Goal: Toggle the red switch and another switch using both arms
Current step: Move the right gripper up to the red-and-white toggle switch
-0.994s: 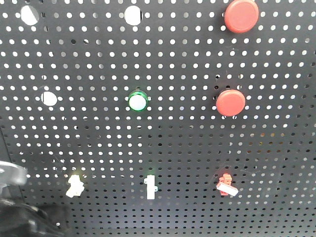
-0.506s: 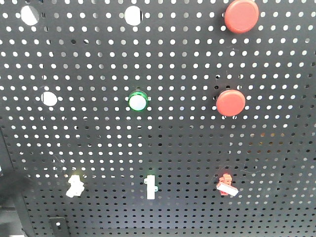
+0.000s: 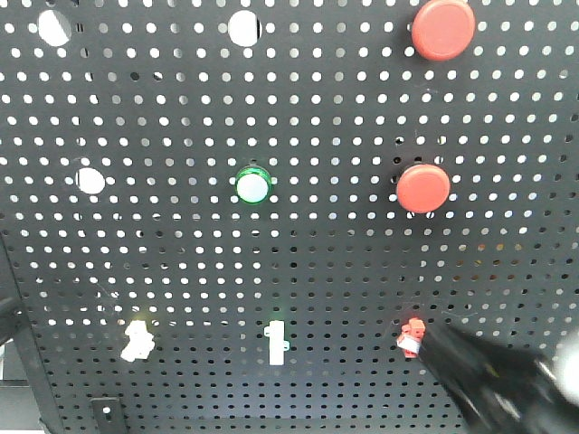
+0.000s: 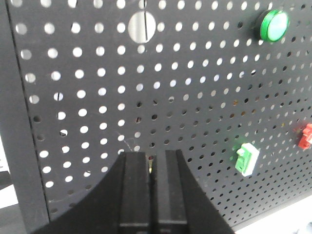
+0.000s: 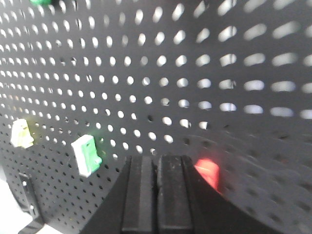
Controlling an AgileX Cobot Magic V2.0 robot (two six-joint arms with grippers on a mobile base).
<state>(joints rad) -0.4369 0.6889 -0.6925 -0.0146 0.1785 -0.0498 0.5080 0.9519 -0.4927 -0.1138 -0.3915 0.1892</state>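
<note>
A: What has changed since a second ago?
B: The right gripper (image 3: 434, 344) has come in from the lower right, with its tip at the red switch (image 3: 412, 334). The dark arm at the lower left has mostly left the front view.
A: Fingers?
B: Pressed together, holding nothing. The same goes for the left gripper (image 4: 156, 157), close to the pegboard (image 4: 97, 97).
A: How will the switches handle?
B: As small, stiff snap levers, I judge. Push on the lever tip; there is no need to grasp.
A: And the pale yellow switch (image 3: 137, 338)?
B: It sits lower left on the board, untouched in the front view. The left wrist view hides it behind the fingers. The right wrist view shows the red one, blurred, just beside the fingers.
</note>
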